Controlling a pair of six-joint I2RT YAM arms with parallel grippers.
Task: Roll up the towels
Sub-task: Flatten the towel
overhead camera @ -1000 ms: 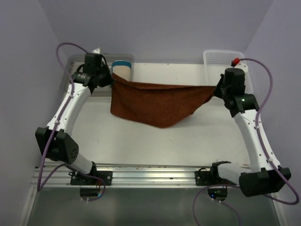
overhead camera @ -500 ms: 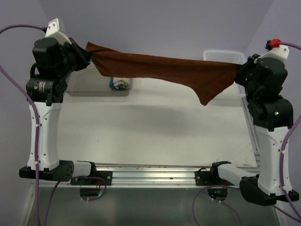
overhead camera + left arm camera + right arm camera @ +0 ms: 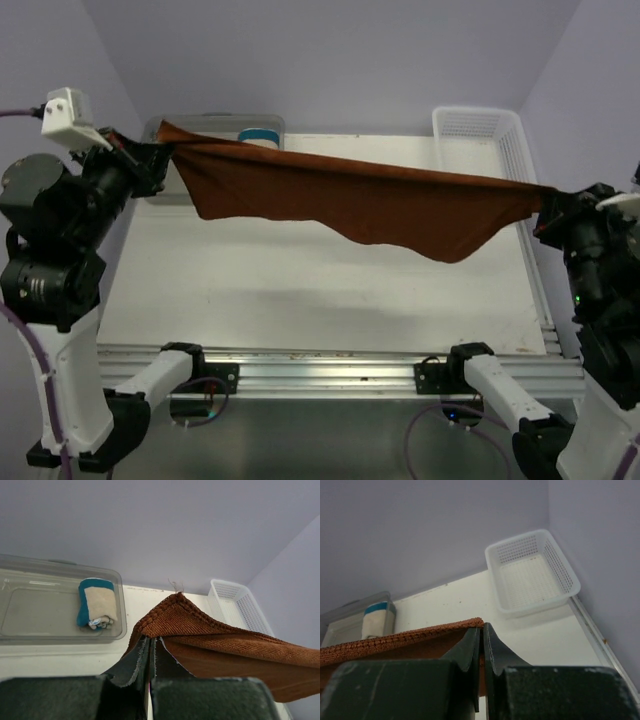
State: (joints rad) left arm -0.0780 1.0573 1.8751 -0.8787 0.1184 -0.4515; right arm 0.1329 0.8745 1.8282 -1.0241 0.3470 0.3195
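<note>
The rust-brown towel [image 3: 370, 205] hangs stretched in the air across the table, held by two corners. My left gripper [image 3: 160, 153] is shut on its left corner; the brown towel [image 3: 220, 640] spreads rightward from the closed left gripper [image 3: 150, 642]. At the far right my right gripper [image 3: 548, 205] is shut on the other corner, where the brown towel [image 3: 395, 642] edge runs into the closed right gripper [image 3: 482, 632]. The cream towel with blue edges [image 3: 98, 603] lies rolled in the clear bin [image 3: 30, 630], and that rolled towel [image 3: 260, 137] peeks behind the brown one.
The clear plastic bin [image 3: 210, 125] stands at the back left of the white table [image 3: 300, 290]. A white mesh basket [image 3: 480, 130] stands at the back right, seen as the empty basket [image 3: 532, 575] in the right wrist view. A metal rail [image 3: 320, 365] runs along the near edge.
Both arms have swung outward and upward, pulling the brown towel taut and wider. The towel has come up from its lower position a second ago.
</note>
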